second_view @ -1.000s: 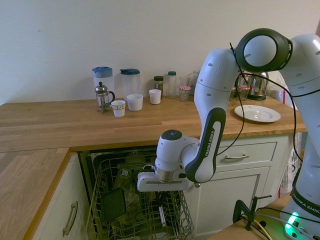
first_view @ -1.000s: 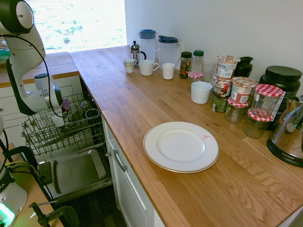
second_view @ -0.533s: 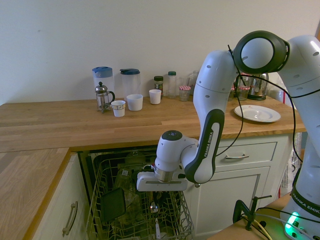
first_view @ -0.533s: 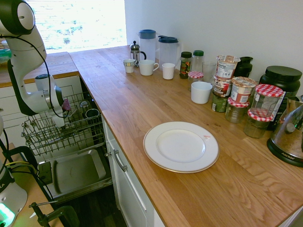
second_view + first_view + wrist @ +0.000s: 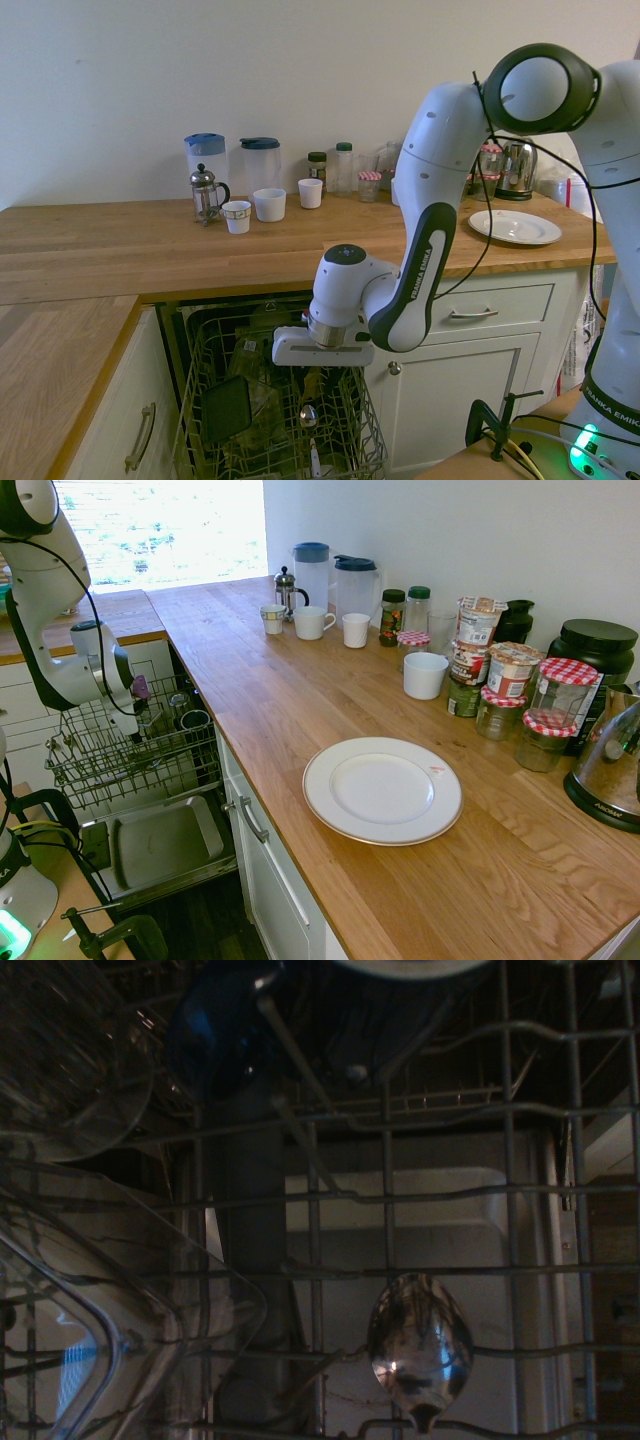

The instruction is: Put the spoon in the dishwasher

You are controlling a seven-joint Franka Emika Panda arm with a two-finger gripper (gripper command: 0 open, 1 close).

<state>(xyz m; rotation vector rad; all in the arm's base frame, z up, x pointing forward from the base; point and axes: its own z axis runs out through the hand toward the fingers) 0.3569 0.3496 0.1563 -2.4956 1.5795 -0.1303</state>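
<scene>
The spoon lies loose in the grey wire rack of the open dishwasher, bowl up and handle pointing down through the grid. Its shiny bowl rests on the rack wires in the wrist view, with the steel door panel beneath. My gripper hangs just above the rack, right over the spoon, apart from it, open and holding nothing. From the other side the gripper shows over the rack's back part.
A dark flat item and clear glassware sit in the rack beside the spoon. White drawers with bar handles flank the dishwasher. The wooden counter carries a white plate, mugs, jugs, jars and a kettle.
The spoon has left the gripper and dropped into the rack. The jaws opened, and the gripper has since risen a little above the rack.
</scene>
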